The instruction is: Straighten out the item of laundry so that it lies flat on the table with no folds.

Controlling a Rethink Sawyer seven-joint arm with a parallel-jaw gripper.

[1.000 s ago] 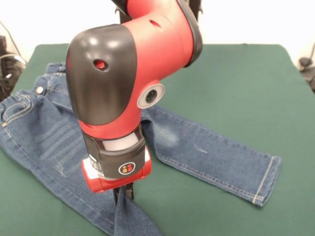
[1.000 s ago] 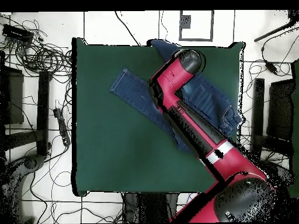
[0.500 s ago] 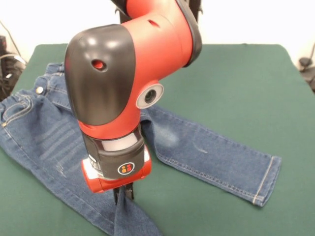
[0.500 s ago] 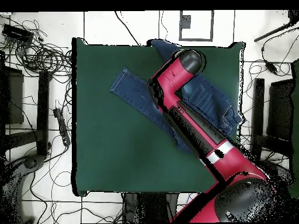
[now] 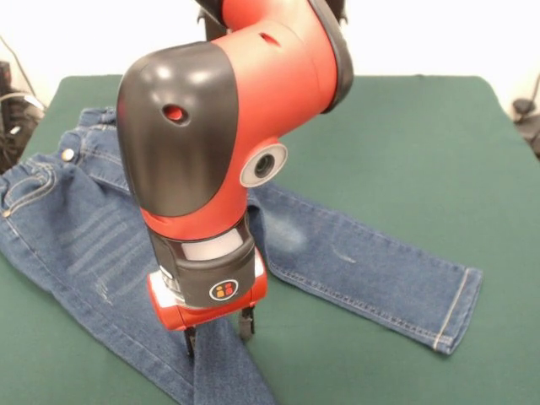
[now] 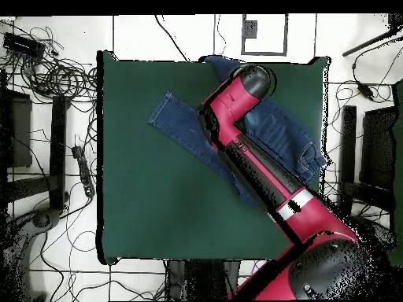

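Going L to R in the front view: the jeans (image 5: pixel 93 228) lie spread on the green surface (image 5: pixel 439 143), waistband w/ brass button at far L and partly over the surface's L edge. One leg runs down toward the bottom edge under our arm; the other stretches R, flat, cuff at lower R.

Our tool (image 5: pixel 218 332) sits just over the near leg, fingers parted, one each side of the cloth, gripping nothing that we can see. The cloth below it looks bunched into a slight ridge.

Risks as we judge them:
- Near leg's cuff is out of frame, so we can't tell if it's folded or hanging off the edge.
- Lifting w/ a finger snagged in denim would drag the ridge back up.
- Waistband overhang could slide further off if we tug toward the L.
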